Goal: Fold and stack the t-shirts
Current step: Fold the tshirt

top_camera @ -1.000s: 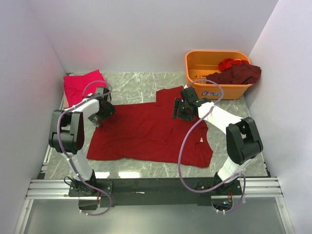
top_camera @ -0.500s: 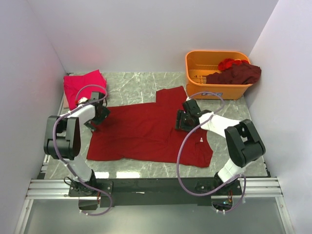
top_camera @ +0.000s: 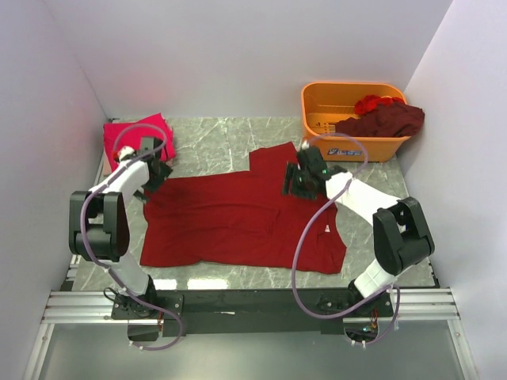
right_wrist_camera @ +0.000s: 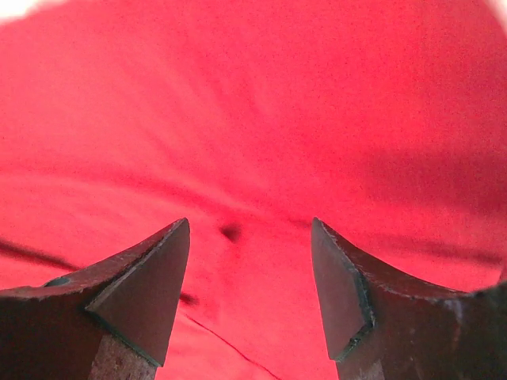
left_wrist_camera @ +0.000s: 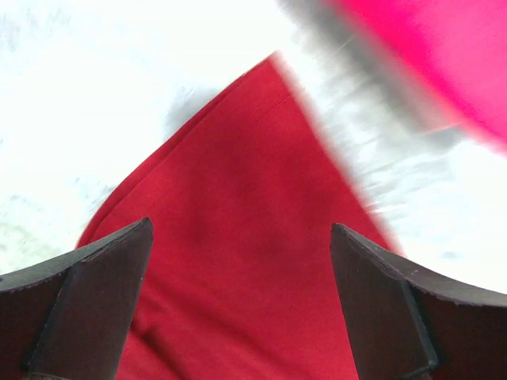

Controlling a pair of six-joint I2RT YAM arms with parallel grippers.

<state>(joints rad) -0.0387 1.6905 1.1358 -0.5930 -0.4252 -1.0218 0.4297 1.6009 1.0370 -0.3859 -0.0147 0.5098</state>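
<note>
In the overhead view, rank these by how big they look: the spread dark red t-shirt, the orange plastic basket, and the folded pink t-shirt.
Largest: spread dark red t-shirt
Middle: orange plastic basket
Smallest: folded pink t-shirt

Nothing legible anywhere, only a small white tag [top_camera: 326, 228] on the red shirt [top_camera: 230, 222] and a pale sticker [top_camera: 345, 150] on the basket [top_camera: 314, 103], both too small to read.

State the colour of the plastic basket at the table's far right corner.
The basket is orange, shown best in the top external view.
</note>
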